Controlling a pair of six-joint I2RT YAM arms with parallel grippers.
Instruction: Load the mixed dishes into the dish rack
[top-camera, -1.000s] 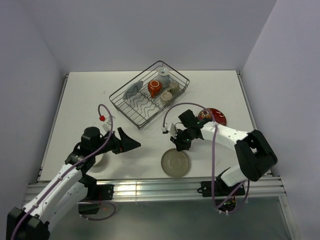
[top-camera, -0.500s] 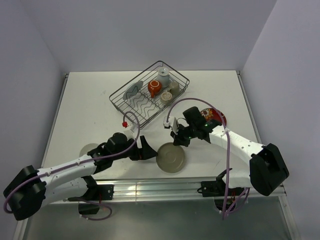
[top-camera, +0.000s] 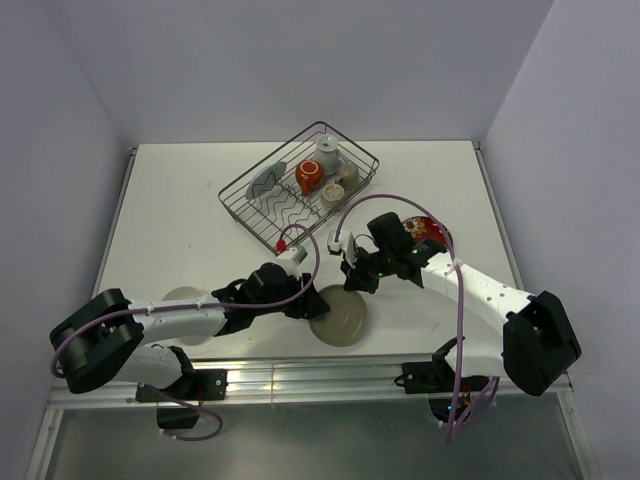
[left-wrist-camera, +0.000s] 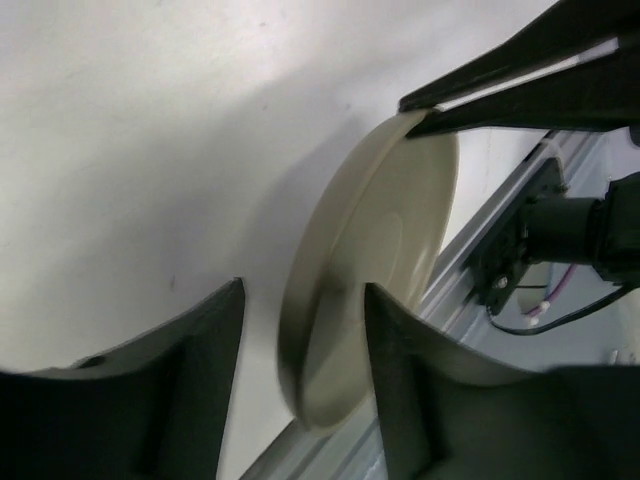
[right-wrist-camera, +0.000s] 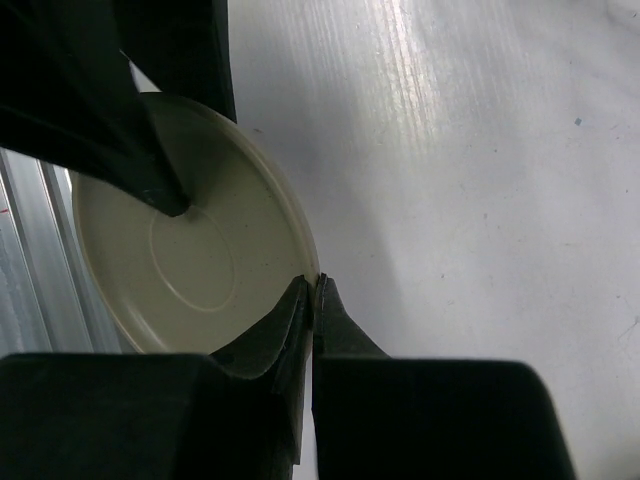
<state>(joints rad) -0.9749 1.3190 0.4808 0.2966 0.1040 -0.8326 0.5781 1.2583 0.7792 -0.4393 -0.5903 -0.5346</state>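
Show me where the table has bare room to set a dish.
Bare: the far-left stretch of the table, between its left edge and the dish rack; also the far-right corner beyond the red floral plate. Crowded: front centre, where the left hand and right hand meet at the olive-grey plate.

White matte tabletop (top-camera: 170, 215), boxed in at the back, left and right by plain pale lavender walls (top-camera: 300, 60). Edged along both sides by thin metal strips (top-camera: 118, 215) and along the near edge by a ribbed aluminium rail (top-camera: 300, 378), with dull grey floor (top-camera: 330, 450) below. Lit softly and evenly, with only faint shadows and a slight sheen on the surface.
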